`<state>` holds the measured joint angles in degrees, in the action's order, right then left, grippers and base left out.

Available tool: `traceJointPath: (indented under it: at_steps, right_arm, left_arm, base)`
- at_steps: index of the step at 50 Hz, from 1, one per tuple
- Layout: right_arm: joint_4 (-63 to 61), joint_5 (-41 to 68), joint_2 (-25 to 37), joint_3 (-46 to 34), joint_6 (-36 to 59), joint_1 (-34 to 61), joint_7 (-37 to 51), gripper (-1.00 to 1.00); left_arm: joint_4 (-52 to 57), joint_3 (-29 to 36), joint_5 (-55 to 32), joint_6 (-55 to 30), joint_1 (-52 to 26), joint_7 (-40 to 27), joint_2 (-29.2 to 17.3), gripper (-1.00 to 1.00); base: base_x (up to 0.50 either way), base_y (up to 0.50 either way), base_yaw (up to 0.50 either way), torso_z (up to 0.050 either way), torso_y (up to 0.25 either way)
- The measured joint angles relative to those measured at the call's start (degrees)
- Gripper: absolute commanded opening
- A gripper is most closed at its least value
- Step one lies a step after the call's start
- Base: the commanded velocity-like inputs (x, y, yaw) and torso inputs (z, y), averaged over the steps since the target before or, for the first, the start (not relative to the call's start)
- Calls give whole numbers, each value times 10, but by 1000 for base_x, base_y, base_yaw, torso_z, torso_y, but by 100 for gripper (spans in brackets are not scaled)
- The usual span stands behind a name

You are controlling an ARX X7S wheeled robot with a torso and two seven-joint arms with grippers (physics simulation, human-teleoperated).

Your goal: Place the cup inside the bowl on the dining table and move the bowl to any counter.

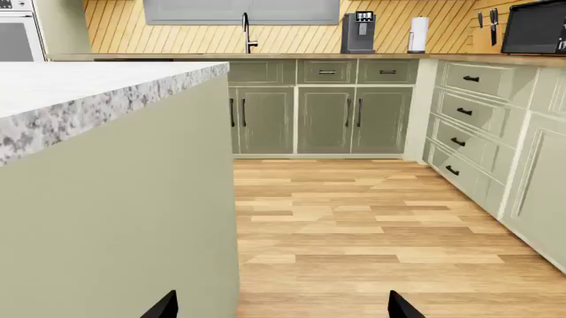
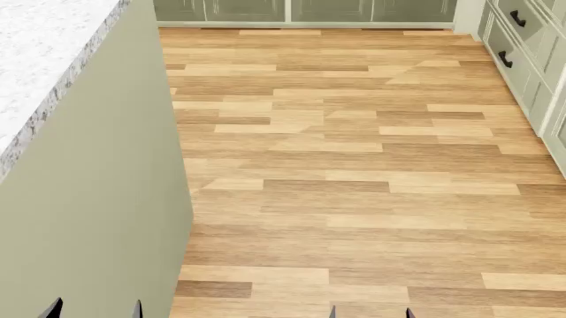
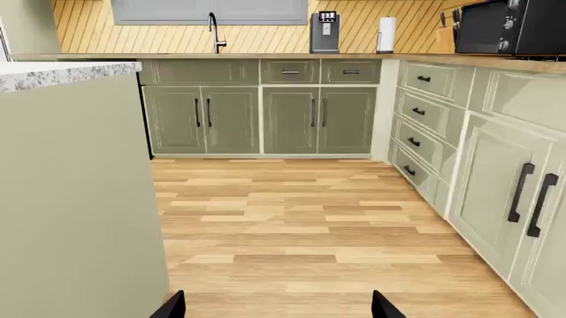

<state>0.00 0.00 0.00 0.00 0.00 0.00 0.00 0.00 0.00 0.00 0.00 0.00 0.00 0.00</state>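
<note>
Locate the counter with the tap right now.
The counter runs along the far wall in both wrist views, above the green cabinets, carrying the black tap, coffee machine and paper towel roll. The head view misses it.

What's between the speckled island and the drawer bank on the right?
Only bare wood plank floor. The right wrist view shows it running clear from the island to the drawers; the head view agrees.
</note>
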Motion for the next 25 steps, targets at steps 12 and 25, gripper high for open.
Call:
traceJointPath:
  at_steps: [12, 25]
  right_arm:
    - [1, 13, 13, -15, -3, 0, 19, 100]
    - [1, 23, 29, -33, 1, 2, 39, 100]
  left_arm:
    - [0, 17, -12, -1, -1, -17, -13, 100]
    - [-1, 37, -26, -3, -3, -35, -28, 100]
  base:
    - [0, 0, 0, 0, 0]
    - [-255, 0, 0, 0, 0]
